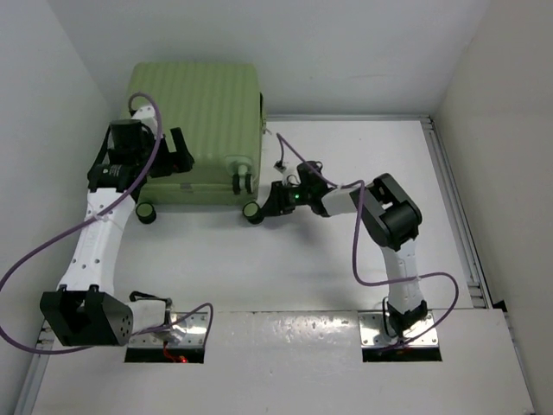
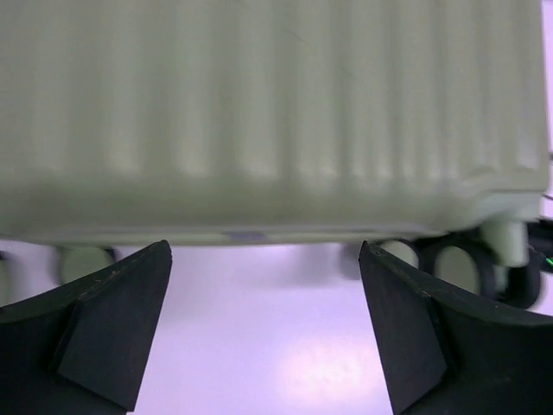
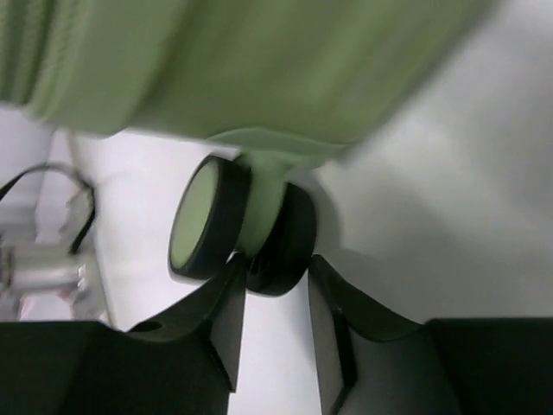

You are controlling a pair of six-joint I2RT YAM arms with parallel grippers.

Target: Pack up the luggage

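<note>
Suitcase (image 1: 194,130) lies flat at the far left of the table (image 1: 346,173), up against the back wall, wheels on its near side. Left gripper (image 1: 180,152) is above the near left part of the case. Over to the right, the right gripper (image 3: 276,268) comes in from the right, and the near right wheel (image 3: 233,229) sits between its fingertips.

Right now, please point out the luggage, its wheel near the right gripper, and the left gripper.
luggage (image 1: 194,104), top external view, ribbed top shell.
wheel (image 3: 200,216), right wrist view, green hub face.
left gripper (image 2: 263,259), left wrist view, midway between fingertips.
</note>
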